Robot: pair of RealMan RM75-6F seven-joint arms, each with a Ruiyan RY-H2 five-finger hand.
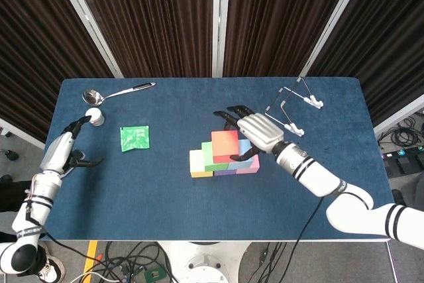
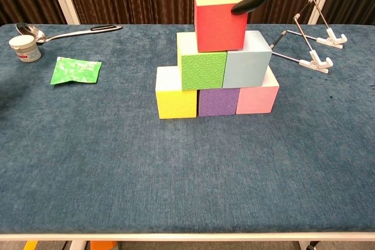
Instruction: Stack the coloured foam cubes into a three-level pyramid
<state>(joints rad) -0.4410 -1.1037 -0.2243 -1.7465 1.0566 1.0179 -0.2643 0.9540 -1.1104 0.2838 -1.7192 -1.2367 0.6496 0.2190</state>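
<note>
No brand or readable writing can be made out on any thing; the print on the small green foil packet (image 2: 75, 71) is too small to read.

The pyramid of foam cubes is seen in the middle of the blue cloth tabletop (image 2: 176, 168). The red foam cube (image 2: 220, 19) stands on top, resting on the green textured foam cube (image 2: 203, 69) and the light blue foam cube (image 2: 247, 60). Below these, the yellow foam cube (image 2: 176, 95), the purple foam cube (image 2: 217, 102) and the pink foam cube (image 2: 256, 96) are set in one row, touching.

The right hand (image 1: 260, 132) is placed just behind and to the right of the red cube. Its fingers (image 2: 249, 5) are spread, and one dark tip is touching the upper right corner of the red cube; nothing is held.

The left hand (image 1: 61, 150) is well apart to the left of the pyramid, with fingers apart and nothing in them.

Far left of the pyramid a small white jar (image 2: 24, 48) and a metal ladle (image 2: 61, 31) are lying. To its right a white wire stand (image 2: 310, 45) is seen.
</note>
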